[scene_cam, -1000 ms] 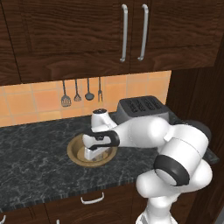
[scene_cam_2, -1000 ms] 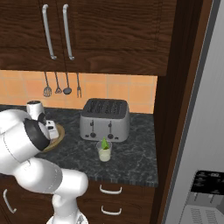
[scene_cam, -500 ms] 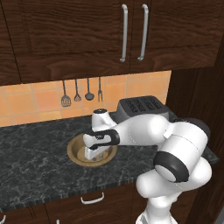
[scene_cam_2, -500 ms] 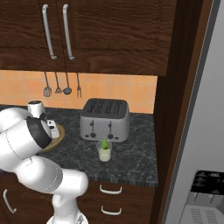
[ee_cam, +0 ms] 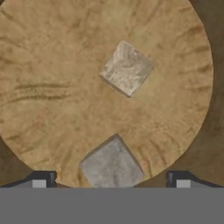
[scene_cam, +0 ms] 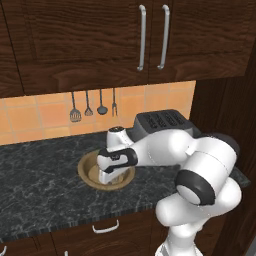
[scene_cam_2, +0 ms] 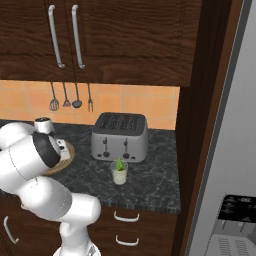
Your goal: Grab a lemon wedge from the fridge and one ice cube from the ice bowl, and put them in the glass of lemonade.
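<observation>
A dark speckled stone counter (scene_cam: pixel 40 175) runs under dark wood cabinets (scene_cam: pixel 100 40) and an orange tiled wall in the left base view, with four utensils (scene_cam: pixel 93 105) hanging on the tiles. The ice bowl (scene_cam: pixel 89 167) sits on the counter, a shallow tan wooden round, and the white arm reaches over it from the lower right so that the gripper (scene_cam: pixel 111 179) points down inside the bowl. A grey toaster (scene_cam: pixel 160 120) stands behind the arm, partly hidden by it.

In the right base view the same counter (scene_cam_2: pixel 150 185) ends against the fridge (scene_cam_2: pixel 230 150), whose grey steel door and black dispenser panel fill the right side. The toaster (scene_cam_2: pixel 120 136) stands in the middle, and just in front of it is the glass of lemonade (scene_cam_2: pixel 119 173) with a pointed leaf (scene_cam_2: pixel 119 164) poking up from it, bright green. The edge of the ice bowl (scene_cam_2: pixel 67 156) shows at the left behind the arm.

The hand view looks straight down onto the wooden floor of the ice bowl (ee_cam: pixel 52 87). One ice cube (ee_cam: pixel 126 68) lies near the middle, tilted like a diamond. A second ice cube (ee_cam: pixel 111 167) lies at the lower edge, between the two fingertips (ee_cam: pixel 178 179), which stand wide apart on either side of it without touching it.
</observation>
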### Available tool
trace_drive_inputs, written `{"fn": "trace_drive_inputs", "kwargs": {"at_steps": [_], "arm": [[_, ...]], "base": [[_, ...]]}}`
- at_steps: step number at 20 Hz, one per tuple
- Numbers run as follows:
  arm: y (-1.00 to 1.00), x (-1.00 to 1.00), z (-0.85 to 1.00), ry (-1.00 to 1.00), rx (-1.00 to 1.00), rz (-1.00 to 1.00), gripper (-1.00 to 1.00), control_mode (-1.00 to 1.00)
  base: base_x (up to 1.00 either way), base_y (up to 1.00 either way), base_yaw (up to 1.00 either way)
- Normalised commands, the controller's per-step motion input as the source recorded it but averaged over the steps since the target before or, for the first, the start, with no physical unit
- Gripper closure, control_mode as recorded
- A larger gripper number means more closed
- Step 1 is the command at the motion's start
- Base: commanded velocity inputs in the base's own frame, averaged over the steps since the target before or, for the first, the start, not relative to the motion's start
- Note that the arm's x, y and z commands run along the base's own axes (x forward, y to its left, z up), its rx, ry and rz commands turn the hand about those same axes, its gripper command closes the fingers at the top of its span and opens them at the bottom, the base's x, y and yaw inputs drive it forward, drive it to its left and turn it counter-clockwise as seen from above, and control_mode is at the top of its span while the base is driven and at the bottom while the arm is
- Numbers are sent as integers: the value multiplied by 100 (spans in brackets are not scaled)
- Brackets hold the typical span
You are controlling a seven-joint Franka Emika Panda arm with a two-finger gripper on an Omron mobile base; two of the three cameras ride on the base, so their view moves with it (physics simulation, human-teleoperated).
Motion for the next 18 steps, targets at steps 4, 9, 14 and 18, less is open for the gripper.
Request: {"fn": "trace_drive_inputs", "kwargs": {"at_steps": [4,9,14,18], "arm": [[0,0,-14,0,0,0,-100,-100],[0,0,0,0,0,0,-100,-100],[0,0,-8,10,-2,0,-100,-100],[0,0,-9,19,-3,0,-100,-100]], "base": [[0,0,0],[0,0,0],[0,0,0],[0,0,0]]}}
